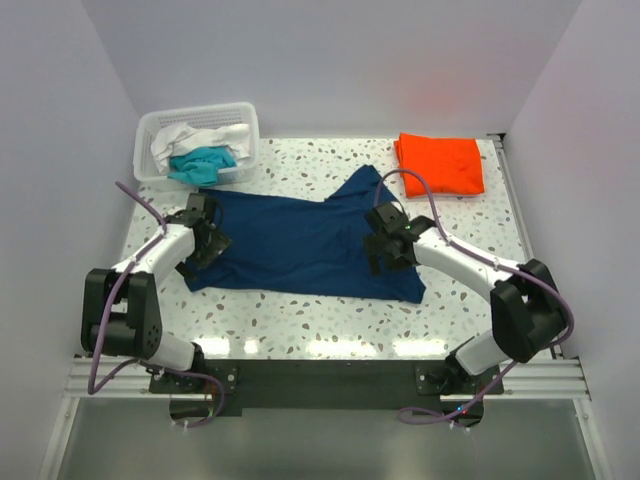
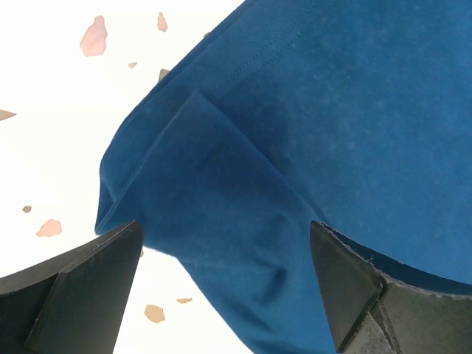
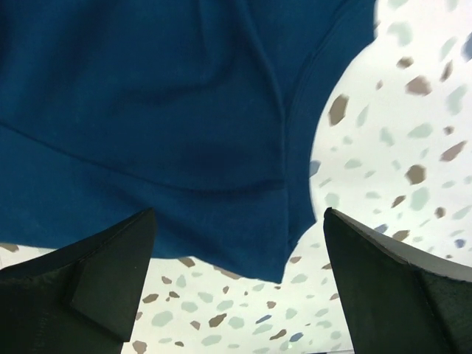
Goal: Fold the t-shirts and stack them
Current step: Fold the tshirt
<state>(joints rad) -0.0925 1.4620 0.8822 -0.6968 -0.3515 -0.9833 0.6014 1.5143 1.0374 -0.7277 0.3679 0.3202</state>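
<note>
A soft dark navy blue t-shirt (image 1: pixel 300 245) lies spread flat across the middle of the frame, one sleeve reaching toward the upper right. A bright orange t-shirt (image 1: pixel 440 163) sits folded at the upper right, well apart from it. At the upper left, a teal t-shirt (image 1: pixel 205 163) and a white t-shirt (image 1: pixel 190 135) are bunched inside a white slatted plastic basket (image 1: pixel 200 112). All rest on a speckled white worktop (image 1: pixel 300 320).

The left gripper (image 2: pixel 221 280) hangs over the navy shirt's left edge, fingers spread apart. The right gripper (image 3: pixel 236 273) hangs over its right corner, fingers likewise apart.
</note>
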